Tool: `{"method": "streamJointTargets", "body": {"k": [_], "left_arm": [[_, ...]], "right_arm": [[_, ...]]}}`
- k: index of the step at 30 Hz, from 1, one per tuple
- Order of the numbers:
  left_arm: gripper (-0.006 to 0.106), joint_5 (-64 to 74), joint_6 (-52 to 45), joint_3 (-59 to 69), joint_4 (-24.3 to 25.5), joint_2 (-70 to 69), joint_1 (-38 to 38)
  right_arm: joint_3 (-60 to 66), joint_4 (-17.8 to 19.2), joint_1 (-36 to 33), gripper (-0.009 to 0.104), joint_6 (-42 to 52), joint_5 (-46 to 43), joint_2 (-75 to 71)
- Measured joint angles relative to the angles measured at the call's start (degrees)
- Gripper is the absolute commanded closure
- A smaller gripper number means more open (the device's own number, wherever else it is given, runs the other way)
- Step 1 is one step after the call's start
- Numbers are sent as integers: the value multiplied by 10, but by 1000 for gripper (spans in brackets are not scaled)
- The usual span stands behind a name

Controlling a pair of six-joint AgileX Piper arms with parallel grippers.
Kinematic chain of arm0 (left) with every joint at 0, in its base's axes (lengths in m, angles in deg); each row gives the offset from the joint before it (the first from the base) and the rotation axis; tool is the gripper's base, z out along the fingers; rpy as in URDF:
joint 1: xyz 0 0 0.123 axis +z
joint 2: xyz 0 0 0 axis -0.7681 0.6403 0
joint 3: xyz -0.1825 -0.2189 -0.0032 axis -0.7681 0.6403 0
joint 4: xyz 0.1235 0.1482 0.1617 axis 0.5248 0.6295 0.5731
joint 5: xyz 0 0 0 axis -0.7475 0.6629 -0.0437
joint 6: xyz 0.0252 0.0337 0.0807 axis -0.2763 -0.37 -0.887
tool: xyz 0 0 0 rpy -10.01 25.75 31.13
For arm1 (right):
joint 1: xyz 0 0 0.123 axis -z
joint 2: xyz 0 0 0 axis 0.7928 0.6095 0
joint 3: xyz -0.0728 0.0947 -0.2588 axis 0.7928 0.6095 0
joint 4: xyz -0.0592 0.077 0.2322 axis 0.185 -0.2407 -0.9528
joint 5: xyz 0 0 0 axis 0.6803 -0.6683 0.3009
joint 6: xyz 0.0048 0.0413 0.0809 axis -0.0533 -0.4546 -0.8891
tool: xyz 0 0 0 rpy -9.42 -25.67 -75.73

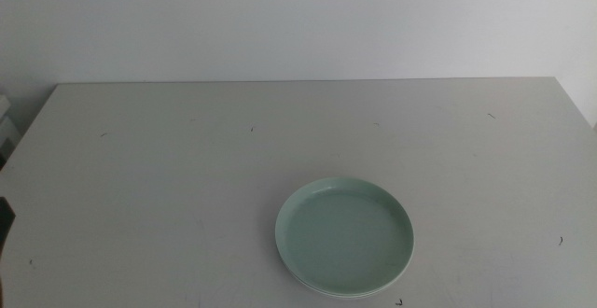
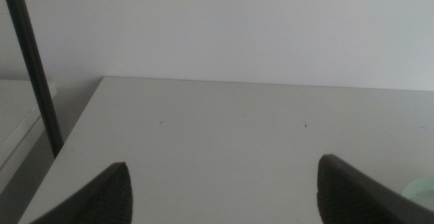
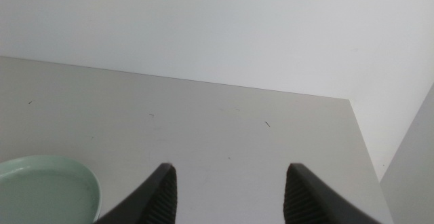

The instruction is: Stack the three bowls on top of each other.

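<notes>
Middle view: the mint bowl (image 1: 344, 236) sits lower centre-right on the table (image 1: 187, 159), with a paler rim showing beneath it; the stack appears complete, though the white and grey-blue bowls cannot be told apart. Only a bit of the left arm shows, at the left edge.

Left wrist view: left gripper (image 2: 224, 190) spread wide, empty.

Right wrist view: right gripper (image 3: 230, 193) parted, empty, bowl at lower left. Judged: only verification remains.
</notes>
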Motion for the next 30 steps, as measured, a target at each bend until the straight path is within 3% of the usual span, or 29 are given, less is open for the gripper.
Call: {"method": "streamJointTargets", "body": {"k": [5, 13, 19, 30], "left_arm": [[-5, -14, 0, 47, 0, -18, 0], [-5, -65, 0, 180, 0, -128, 0], [-5, -69, 0, 216, 0, -145, 0], [-5, -71, 0, 217, 0, -146, 0]], "right_arm": [[20, 7, 1, 54, 0, -24, -6], [166, 0, 41, 54, 0, -112, -122], [258, 0, 55, 54, 0, -112, -197], [263, 6, 58, 54, 0, -83, -244]]}}
